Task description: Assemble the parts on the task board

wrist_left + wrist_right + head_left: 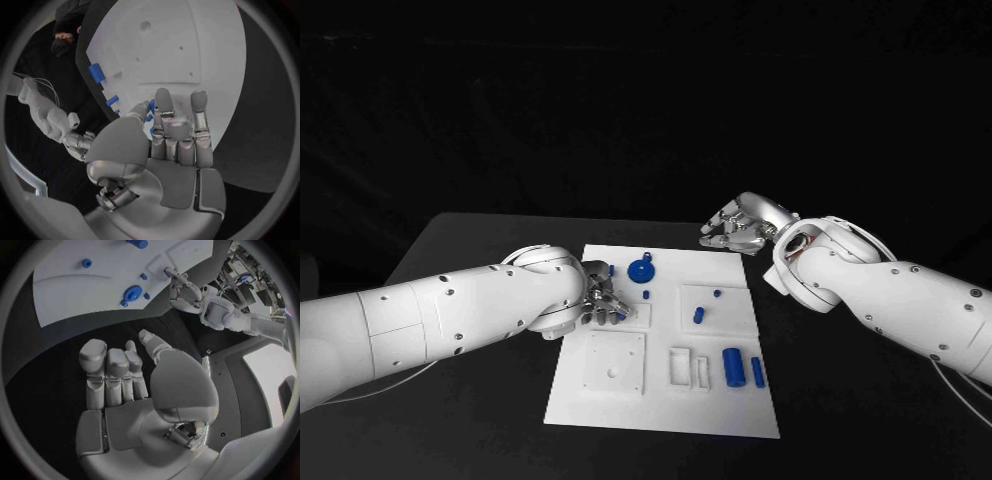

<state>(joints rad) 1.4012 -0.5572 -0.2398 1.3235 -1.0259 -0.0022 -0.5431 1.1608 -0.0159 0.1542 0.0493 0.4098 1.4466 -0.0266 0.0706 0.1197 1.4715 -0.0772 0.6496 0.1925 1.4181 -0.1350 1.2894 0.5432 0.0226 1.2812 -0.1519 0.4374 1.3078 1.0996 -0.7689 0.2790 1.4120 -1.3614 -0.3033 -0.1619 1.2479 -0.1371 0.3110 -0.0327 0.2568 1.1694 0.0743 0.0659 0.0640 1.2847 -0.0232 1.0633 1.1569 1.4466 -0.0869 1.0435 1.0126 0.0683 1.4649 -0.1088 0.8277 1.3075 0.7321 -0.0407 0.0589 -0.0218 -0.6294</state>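
Note:
The white task board (661, 400) lies in the middle of the black table. On it are a round blue part (642, 270), small blue pegs (700, 315) and two blue cylinders (733, 366) near the front right. My left hand (600, 303) is over the board's left edge. In the left wrist view its thumb and a finger (164, 102) pinch a small blue peg (150, 106), which is mostly hidden by them. My right hand (740, 225) hovers over the table past the board's far right corner, its fingers (106, 370) apart from the thumb and holding nothing.
A raised square plate (615, 360) with a hole sits at the board's front left, with narrow slots (689, 368) beside it. Bare black table surrounds the board on all sides. The right forearm (877, 290) reaches over the table's right side.

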